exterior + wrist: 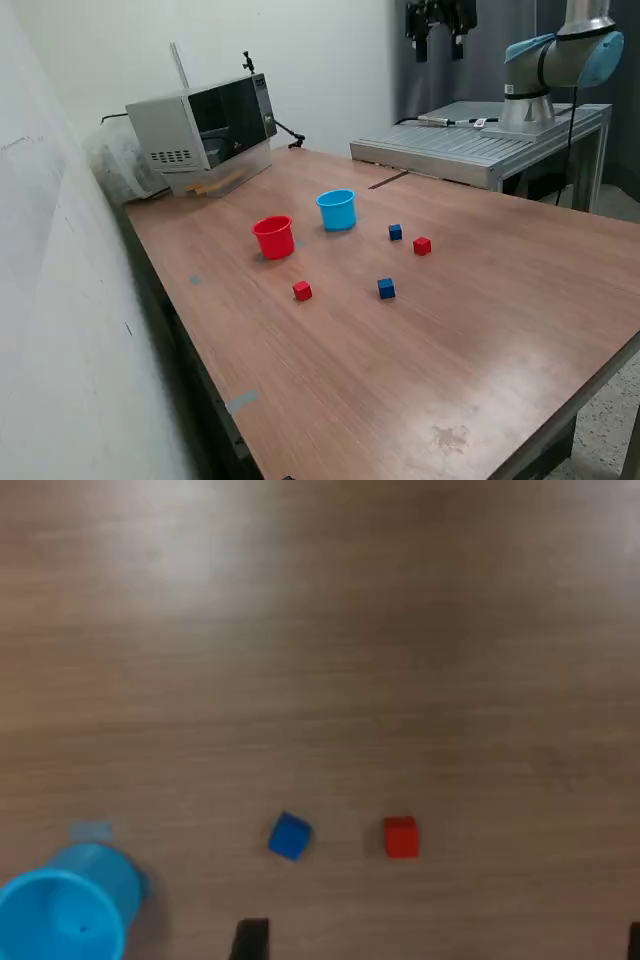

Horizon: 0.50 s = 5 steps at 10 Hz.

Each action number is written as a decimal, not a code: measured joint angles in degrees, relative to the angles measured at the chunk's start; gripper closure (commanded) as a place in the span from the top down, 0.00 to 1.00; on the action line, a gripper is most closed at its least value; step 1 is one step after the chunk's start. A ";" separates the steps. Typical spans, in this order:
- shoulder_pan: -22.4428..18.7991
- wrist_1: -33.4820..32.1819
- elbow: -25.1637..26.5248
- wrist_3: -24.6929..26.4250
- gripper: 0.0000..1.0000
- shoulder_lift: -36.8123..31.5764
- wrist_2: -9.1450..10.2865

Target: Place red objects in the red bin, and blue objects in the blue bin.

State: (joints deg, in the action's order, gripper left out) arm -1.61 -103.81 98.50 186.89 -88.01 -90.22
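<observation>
The red bin (273, 237) and the light-blue bin (337, 209) stand upright side by side on the wooden table (480, 350). One red cube (302, 290) lies in front of the red bin, the other red cube (422, 245) lies toward the exterior view's right. One blue cube (395, 232) lies beside that red cube, the other blue cube (386, 288) lies nearer the front. My gripper (440, 48) hangs high above the table's far side, open and empty. The wrist view shows the blue bin (65, 908), a blue cube (290, 836), a red cube (401, 837) and my gripper (443, 945), its fingertips spread wide.
A microwave (205, 125) stands at the table's far corner on the exterior view's left. A grey metal platform (470, 145) with the arm's base (528, 105) adjoins the far edge. A white wall runs along the exterior view's left.
</observation>
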 measured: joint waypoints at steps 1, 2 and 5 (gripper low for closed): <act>0.05 -4.10 2.10 1.18 1.00 2.42 0.35; 0.07 -7.81 3.95 2.82 1.00 4.81 0.66; 2.13 -16.85 7.81 5.31 1.00 12.17 0.97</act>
State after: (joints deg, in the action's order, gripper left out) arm 0.53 -120.66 106.32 192.20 -75.84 -89.25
